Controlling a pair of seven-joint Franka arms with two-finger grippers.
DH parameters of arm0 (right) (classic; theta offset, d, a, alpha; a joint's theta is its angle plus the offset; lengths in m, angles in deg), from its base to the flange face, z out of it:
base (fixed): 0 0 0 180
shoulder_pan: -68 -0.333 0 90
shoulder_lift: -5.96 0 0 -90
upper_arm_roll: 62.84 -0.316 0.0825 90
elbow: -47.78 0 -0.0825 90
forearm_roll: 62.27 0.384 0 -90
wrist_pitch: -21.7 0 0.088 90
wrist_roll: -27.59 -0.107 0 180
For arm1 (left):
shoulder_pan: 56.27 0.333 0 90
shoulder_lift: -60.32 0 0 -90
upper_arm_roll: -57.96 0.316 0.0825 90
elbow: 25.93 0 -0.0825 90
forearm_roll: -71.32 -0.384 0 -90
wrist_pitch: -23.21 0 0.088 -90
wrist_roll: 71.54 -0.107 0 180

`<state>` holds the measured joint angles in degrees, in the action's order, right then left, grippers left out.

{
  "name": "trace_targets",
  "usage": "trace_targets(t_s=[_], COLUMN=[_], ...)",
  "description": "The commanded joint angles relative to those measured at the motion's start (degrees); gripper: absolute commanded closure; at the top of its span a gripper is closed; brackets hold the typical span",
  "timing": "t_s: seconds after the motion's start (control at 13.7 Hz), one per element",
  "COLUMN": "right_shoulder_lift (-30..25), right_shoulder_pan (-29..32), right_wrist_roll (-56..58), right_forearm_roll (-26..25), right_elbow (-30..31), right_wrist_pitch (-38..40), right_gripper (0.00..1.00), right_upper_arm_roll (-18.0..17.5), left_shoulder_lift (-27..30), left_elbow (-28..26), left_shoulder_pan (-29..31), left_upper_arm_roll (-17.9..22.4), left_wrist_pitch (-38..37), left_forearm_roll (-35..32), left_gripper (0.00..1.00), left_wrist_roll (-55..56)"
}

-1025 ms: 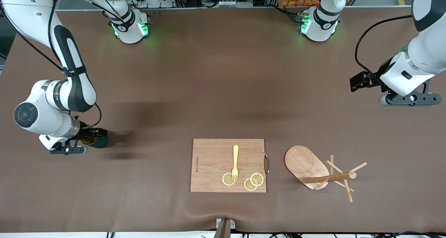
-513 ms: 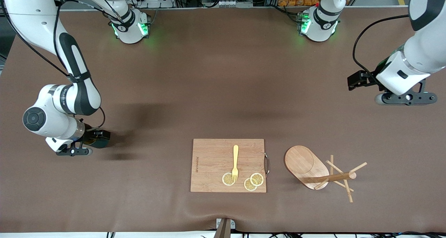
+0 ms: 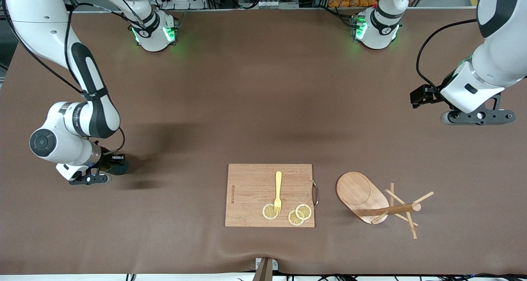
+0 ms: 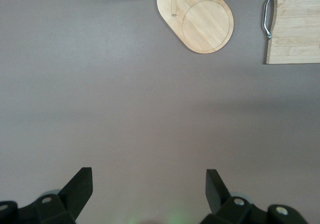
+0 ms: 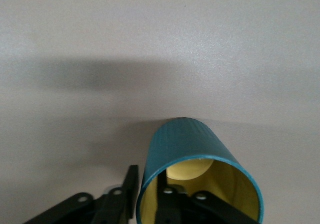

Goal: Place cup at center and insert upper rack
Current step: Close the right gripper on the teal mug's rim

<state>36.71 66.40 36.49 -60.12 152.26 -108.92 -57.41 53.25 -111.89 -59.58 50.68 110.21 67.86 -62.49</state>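
The dark teal cup [image 3: 120,167] is at the right arm's end of the table, mostly hidden under the right wrist. My right gripper [image 3: 110,166] is closing on its wall, one finger inside and one outside. In the right wrist view the ribbed cup [image 5: 185,144] shows its yellowish inside around my right gripper [image 5: 150,194]. The upper rack [image 3: 362,194] stands upright beside the cutting board. Its oval base shows in the left wrist view [image 4: 200,22]. My left gripper [image 3: 477,116] is open and empty over bare table [image 4: 148,184].
A rectangular wooden cutting board [image 3: 251,190] lies near the table's front edge, with a yellow fork [image 3: 278,190] and three lemon slices [image 3: 296,215] on it. Its metal handle [image 4: 269,14] faces the rack. A brown mat [image 3: 263,100] covers the table.
My right arm has come down a little and begun closing its gripper on the cup. My left gripper has barely moved.
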Motion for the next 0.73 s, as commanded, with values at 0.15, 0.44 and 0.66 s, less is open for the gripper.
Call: trace_targets(t_s=[0.15, 0.44, 0.66], right_shoulder_lift=[0.01, -0.78, -2.01], right_shoulder_pan=[1.06, 0.54, 0.36], right_wrist_roll=[1.03, 1.21, 1.03], right_forearm_roll=[0.4, 0.75, 0.93], right_elbow=[-0.94, -2.69, -4.36], right_wrist_pitch=[0.27, 0.54, 0.63], right_gripper=[1.0, 1.0, 1.0], right_upper_arm_roll=[-0.24, -1.29, -5.15], left_shoulder_lift=[0.75, 1.1, 1.19], left_elbow=[0.17, 0.08, 0.52], left_shoulder_pan=[3.56, 7.61, 9.1], left_upper_arm_roll=[0.16, -0.01, 0.16], left_wrist_pitch=[-0.61, -0.78, -0.52], left_forearm_roll=[-0.32, -0.06, 0.73], left_gripper=[0.0, 0.0, 0.0], left_wrist_roll=[-0.52, -0.53, -0.53])
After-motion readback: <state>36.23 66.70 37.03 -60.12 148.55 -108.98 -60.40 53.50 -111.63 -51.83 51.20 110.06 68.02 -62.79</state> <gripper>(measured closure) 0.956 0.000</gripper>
